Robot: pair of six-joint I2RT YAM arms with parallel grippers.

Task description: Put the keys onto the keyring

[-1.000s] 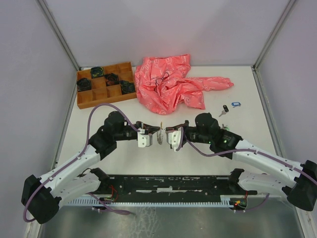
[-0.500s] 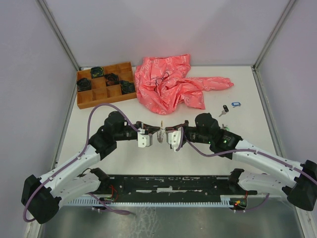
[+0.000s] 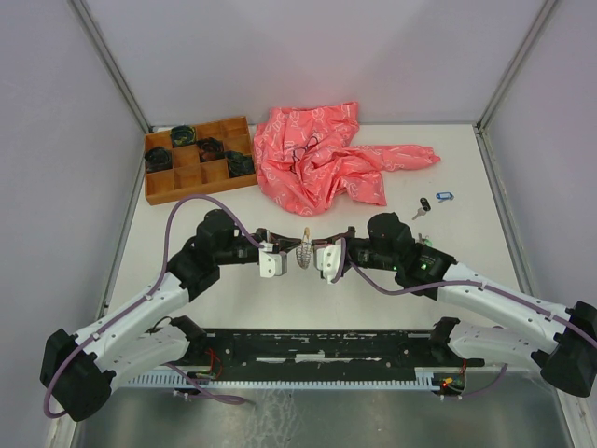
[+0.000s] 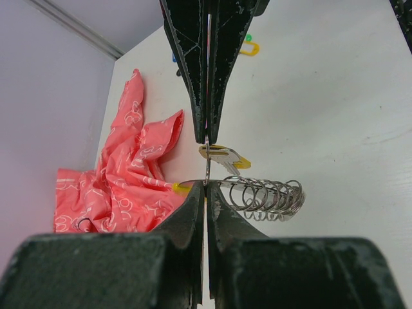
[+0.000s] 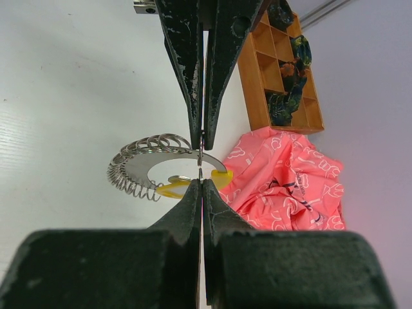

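- Keyring (image 3: 302, 254) sits at mid-table between both arms, a yellow-tagged key (image 4: 222, 156) just beside its coils.
- Left gripper (image 3: 290, 252) and right gripper (image 3: 315, 253) each clench its wire, tips facing.
- Black-tagged key (image 3: 424, 205) and blue-tagged key (image 3: 444, 196) lie close together to the right, near the pink cloth (image 3: 326, 159).

**Reporter:** What frames the scene?

**Photographer:** A white table (image 3: 466, 187) sits boxed in by pale lilac walls (image 3: 308, 56) at the back and on both sides.

**Reporter:** And the corners?

**Photographer:** Grey metal posts (image 3: 112, 65) slant up from the table's two far corners. The light is soft and even, with only faint shadows.
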